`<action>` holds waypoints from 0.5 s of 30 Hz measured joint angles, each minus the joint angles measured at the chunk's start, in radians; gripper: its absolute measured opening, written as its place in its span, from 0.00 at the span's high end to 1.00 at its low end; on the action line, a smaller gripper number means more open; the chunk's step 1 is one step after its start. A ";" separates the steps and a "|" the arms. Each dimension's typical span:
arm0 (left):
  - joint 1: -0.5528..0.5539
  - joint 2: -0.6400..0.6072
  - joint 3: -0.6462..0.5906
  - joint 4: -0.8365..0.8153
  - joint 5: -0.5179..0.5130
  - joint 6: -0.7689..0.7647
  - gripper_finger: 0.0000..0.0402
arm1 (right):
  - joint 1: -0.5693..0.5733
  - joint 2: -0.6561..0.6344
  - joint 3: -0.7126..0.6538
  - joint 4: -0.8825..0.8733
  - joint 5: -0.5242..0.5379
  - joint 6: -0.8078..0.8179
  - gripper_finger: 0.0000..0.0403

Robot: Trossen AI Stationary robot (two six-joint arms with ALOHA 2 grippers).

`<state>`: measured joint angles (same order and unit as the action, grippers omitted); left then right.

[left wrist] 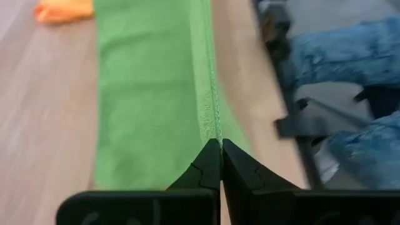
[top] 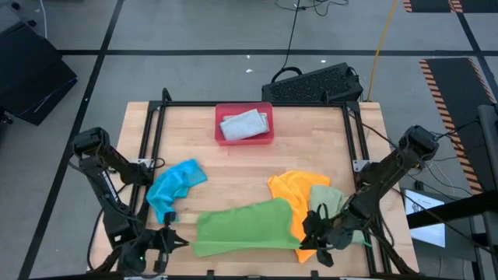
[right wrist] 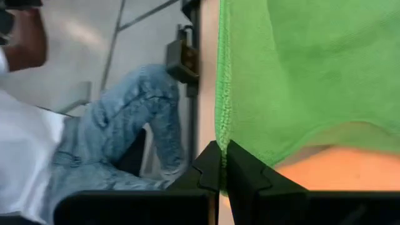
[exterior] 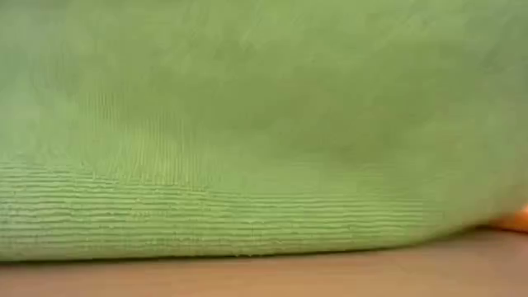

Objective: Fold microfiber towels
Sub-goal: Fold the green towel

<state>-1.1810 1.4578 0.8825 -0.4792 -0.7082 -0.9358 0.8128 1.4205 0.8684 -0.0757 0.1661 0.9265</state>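
Left gripper (top: 173, 243): at the near left of the surface (top: 249, 167), fingers pressed together on the left corner of the green towel (top: 245, 225); the left wrist view shows the towel's hemmed edge (left wrist: 211, 106) running straight into the closed tips.
Blue towel (top: 175, 187): crumpled on the left half of the surface, just beyond the left gripper, apart from the green towel.
Green towel: spread as a long strip along the near edge, between the 2 grippers; it fills almost the whole low view (exterior: 247, 124).
Pink tray (top: 243, 124): at the far middle of the surface, with 1 folded grey towel (top: 243, 123) lying inside it.
Orange towel (top: 294, 190): right of centre, partly under the green towel's right end.
Pale green towel (top: 328, 201): lying on the orange towel's right side.
Right gripper (top: 315, 233): at the near right, fingers clamped together on the green towel's right corner (right wrist: 220, 134).
Person: legs in blue jeans (right wrist: 119, 144) just off the near edge of the surface.
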 joint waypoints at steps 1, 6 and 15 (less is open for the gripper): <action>0.003 0.000 -0.002 -0.036 0.003 -0.038 0.99 | -0.014 0.005 0.000 -0.002 -0.002 -0.013 0.98; 0.019 0.000 -0.030 -0.177 0.044 -0.276 0.98 | -0.081 0.013 0.000 -0.025 -0.010 -0.074 0.98; 0.015 0.000 -0.055 -0.113 0.104 -0.309 0.97 | -0.139 -0.012 0.000 -0.052 -0.050 -0.170 0.98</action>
<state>-1.1665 1.4582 0.8272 -0.5919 -0.6037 -1.2452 0.6740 1.4087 0.8684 -0.1275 0.1157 0.7564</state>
